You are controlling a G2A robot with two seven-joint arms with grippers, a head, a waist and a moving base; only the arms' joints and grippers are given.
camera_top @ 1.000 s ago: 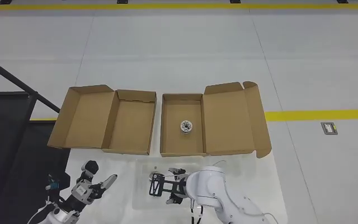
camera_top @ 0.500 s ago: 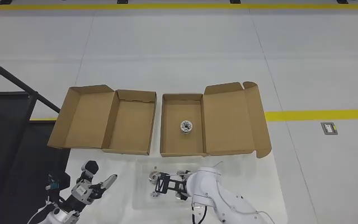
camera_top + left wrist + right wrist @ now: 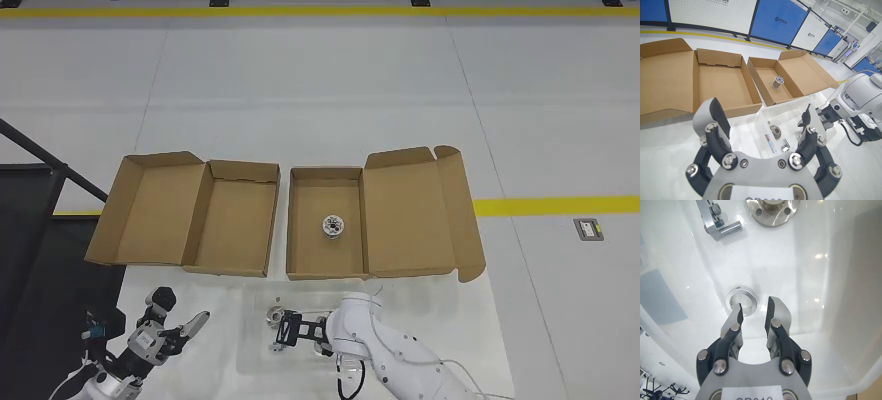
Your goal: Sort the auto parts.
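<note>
Inside bin, right jaws half-open, straddling ring

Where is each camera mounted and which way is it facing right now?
Top view: above the arms, looking down on left box, right box, clear bin; left hand and right hand at its near edge.
Left wrist view: behind the open left hand, facing across the table toward boxes and bin.
Right wrist view: behind the open right hand, pointing down into the bin at a ring.
Shared: both wrist views show the flange.
</note>
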